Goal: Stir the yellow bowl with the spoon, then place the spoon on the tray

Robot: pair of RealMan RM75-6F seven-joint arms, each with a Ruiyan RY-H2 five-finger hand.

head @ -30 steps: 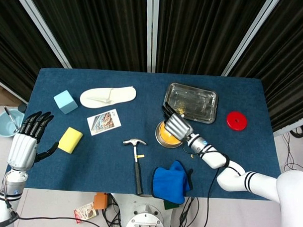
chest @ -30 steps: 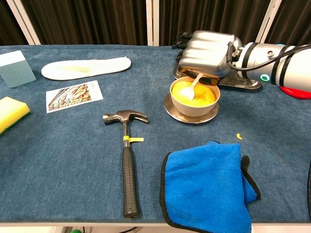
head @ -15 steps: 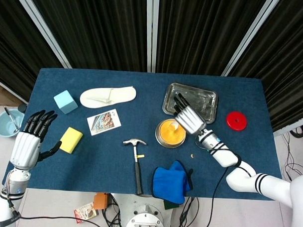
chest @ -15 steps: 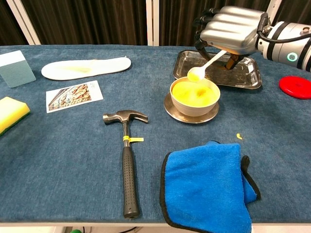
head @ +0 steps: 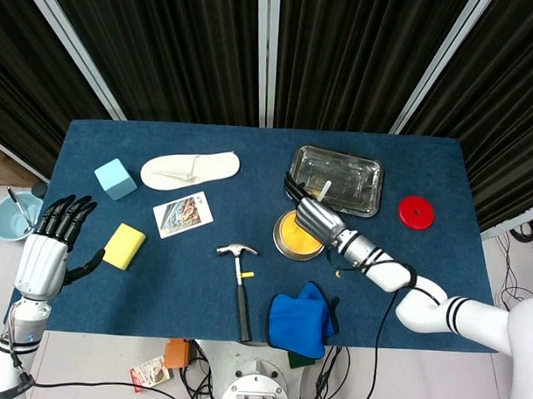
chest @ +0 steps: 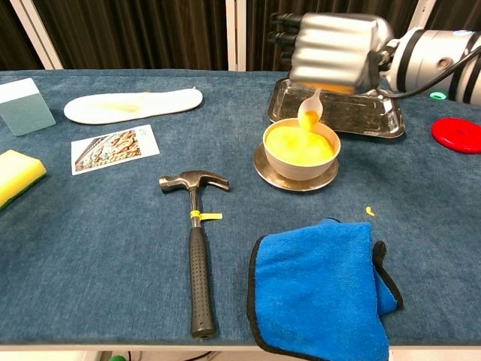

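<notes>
The yellow bowl [chest: 301,147] stands on a saucer at centre right, with the metal tray [chest: 362,114] just behind it. My right hand [chest: 334,51] hovers over the bowl's far rim and grips the white spoon [chest: 310,113], which hangs bowl-down just above the yellow contents. In the head view the right hand [head: 314,217] covers part of the yellow bowl [head: 290,241], and the spoon handle [head: 323,189] sticks out over the tray [head: 371,175]. My left hand [head: 50,244] is open, fingers spread, off the table's left edge.
A hammer [chest: 195,241] and a blue cloth [chest: 319,289] lie in front of the bowl. A red disc [chest: 457,135] sits right of the tray. A white slipper [chest: 135,104], picture card [chest: 113,149], yellow sponge [chest: 16,174] and blue cube [chest: 25,105] occupy the left side.
My right hand lifted the spoon out of the bowl toward the tray, then came back over the bowl's far rim; the spoon now hangs nearly upright above it. The left hand barely moved.
</notes>
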